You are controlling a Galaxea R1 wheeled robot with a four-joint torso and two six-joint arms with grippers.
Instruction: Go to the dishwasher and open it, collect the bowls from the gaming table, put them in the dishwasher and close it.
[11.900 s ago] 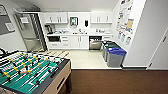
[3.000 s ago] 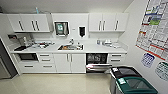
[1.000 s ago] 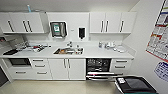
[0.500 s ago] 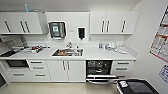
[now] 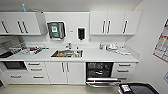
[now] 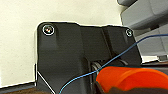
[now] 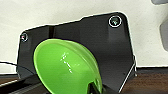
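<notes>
Head view showed me the dishwasher [image 5: 103, 74] under the counter [image 5: 95, 56], right of the sink [image 5: 67, 53], with its door dropped open and the dark racks exposed. The robot faced the kitchen wall from some way back.

Right wrist view had a green bowl [image 7: 65, 68] sitting tilted against the dark wrist plate, and I took it as carried by the right pincer, though the fingers themselves were too hard to pick out for me to say how they stood. Left wrist view showed an orange bowl [image 6: 132, 79] at the picture's edge, only its rim and part of its wall visible; again I judged it carried, but I could not tell the left pincer's state either.

My worries: the open door jutted low into the path, and I judged the base could clip it if I rolled in too square. A grey bin [image 5: 140, 88] stood just right of the door, narrowing the approach. The green bowl looked gripped near its rim, so a jolt might tip or drop it. A thin blue cable [image 6: 105, 67] crossed in front of the left plate and could snag.

Rack layout inside was too dark to read. Items on the counter were blurred beyond naming.
</notes>
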